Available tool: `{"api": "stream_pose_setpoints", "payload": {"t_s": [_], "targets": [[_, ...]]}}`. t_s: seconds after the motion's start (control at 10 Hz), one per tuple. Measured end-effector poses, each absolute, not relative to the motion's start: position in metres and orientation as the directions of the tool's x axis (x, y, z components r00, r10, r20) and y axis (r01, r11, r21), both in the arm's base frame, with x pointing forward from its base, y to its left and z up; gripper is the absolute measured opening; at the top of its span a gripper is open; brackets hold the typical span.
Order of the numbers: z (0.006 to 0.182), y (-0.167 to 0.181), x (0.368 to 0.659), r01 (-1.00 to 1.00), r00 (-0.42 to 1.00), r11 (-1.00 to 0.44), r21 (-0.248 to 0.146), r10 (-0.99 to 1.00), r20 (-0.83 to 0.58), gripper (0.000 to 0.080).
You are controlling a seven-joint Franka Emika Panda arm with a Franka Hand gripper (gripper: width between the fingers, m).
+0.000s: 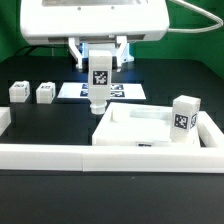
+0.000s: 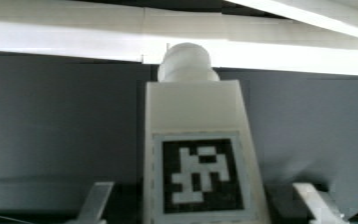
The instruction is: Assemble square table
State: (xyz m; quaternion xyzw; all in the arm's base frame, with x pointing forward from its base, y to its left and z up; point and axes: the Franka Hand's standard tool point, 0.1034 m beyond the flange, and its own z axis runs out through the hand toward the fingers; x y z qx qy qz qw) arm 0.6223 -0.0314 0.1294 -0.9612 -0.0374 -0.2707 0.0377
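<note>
A dark bench [image 1: 50, 125] carries the loose parts of a small square table. The largest part, the white tray-like table top [image 1: 140, 122], lies flat towards the exterior view's right, against the border wall.

Above its near corner on the exterior view's left hangs the held leg [image 1: 98, 93], upright, with its tag facing the camera. The pincer [image 1: 100, 70] is clamped on the upper part of this leg. In the wrist view the held leg [image 2: 194, 115] fills the middle and points its rounded tip away, and the pincer [image 2: 197, 200] grips it from both sides.

The step in hand appears to be fitting this leg into that corner. Next, the tip needs lining up with the corner hole, then lowering straight in and probably turning. The hole is not visible, and it is unclear whether the tip already touches the top.

A long, low white border wall [image 1: 50, 155] runs along the front. The marker board [image 1: 132, 91] lies flat behind the held leg. An upright leg [image 1: 184, 115] stands at the top's corner on the exterior view's right, well apart from the target corner. A spare leg [image 1: 45, 92] and a second spare leg [image 1: 18, 91] sit on the bench on the exterior view's left. Nothing appears to block the way down.
</note>
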Motion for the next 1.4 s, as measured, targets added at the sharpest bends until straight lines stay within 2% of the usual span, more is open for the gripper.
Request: {"api": "stream_pose_setpoints", "payload": {"t_s": [0.5,0.9,1.0,1.1,1.4], "targets": [[0.103,-0.007,0.612,0.066,0.868,-0.994,-0.09,0.013,0.497,0.0291],[0.102,-0.006,0.611,0.061,0.874,-0.993,-0.101,0.004,0.485,0.0291],[0.103,-0.008,0.611,0.055,0.867,-0.994,-0.092,0.002,0.498,0.0291],[0.103,-0.015,0.606,0.041,0.85,-0.997,-0.064,0.002,0.526,0.0291],[0.088,-0.029,0.582,0.012,0.848,-0.999,-0.034,-0.008,0.531,0.0291]]}}
